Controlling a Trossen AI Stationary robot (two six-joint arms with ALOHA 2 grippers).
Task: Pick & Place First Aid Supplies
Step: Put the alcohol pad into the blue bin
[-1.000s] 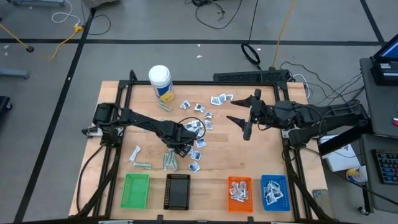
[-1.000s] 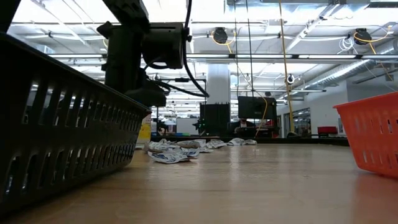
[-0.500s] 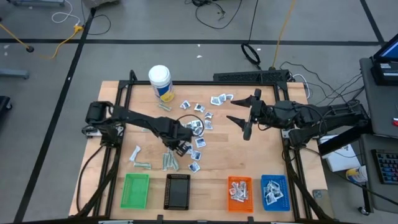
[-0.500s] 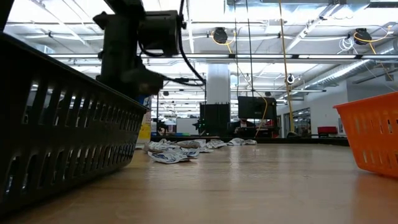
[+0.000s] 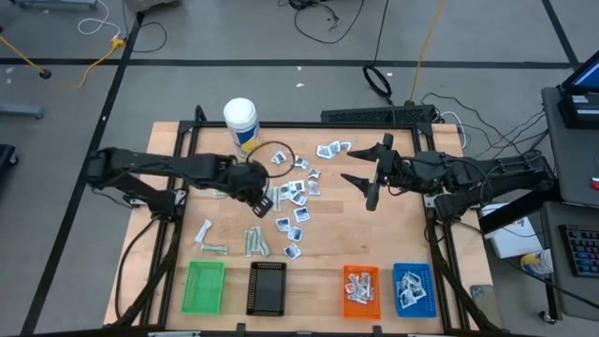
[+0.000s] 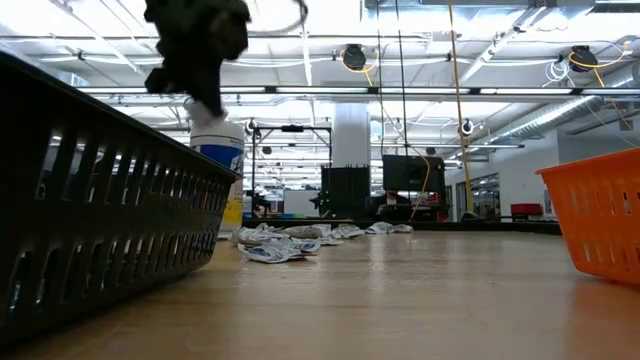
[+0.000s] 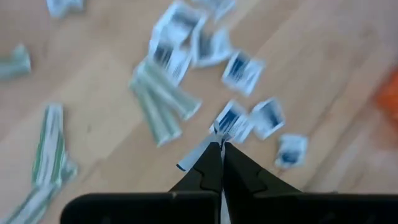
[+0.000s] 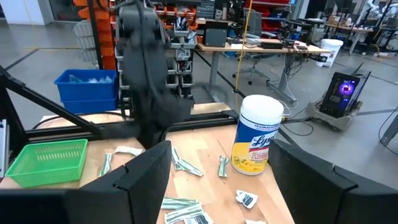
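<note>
The first aid supplies [image 5: 299,192] lie scattered mid-table: square white-and-blue sachets and, nearer the front, pale grey-green strips [image 5: 255,241]. My left gripper [image 5: 265,197] hangs above the left side of this scatter, slanting down, shut on one white-and-blue sachet [image 7: 225,121]. In the low view it shows high up [image 6: 195,45], well clear of the packets [image 6: 275,247] on the wood. My right gripper [image 5: 367,175] stays raised and level over the table's right half, open and with nothing between its fingers [image 8: 146,174]. My left gripper pinches the sachet by one edge [image 7: 214,144] between its two shut fingertips. The fingers come from above, slanting down. The sachet sticks out past the fingertips, seen nearly edge-on, and is lifted clear of the table and the other packets.
A tall white bottle with a yellow label [image 5: 241,122] stands at the far left. Along the front edge stand green [image 5: 204,285], black [image 5: 269,287], orange [image 5: 360,288] and blue [image 5: 413,287] trays; the orange and blue ones hold packets. Bare wood lies between the scatter and the trays.
My left gripper has risen almost straight up from the packets. The sachet has come up with it, clear of the table. In the low view the gripper has climbed to the top of the picture, uncovering the bottle.
</note>
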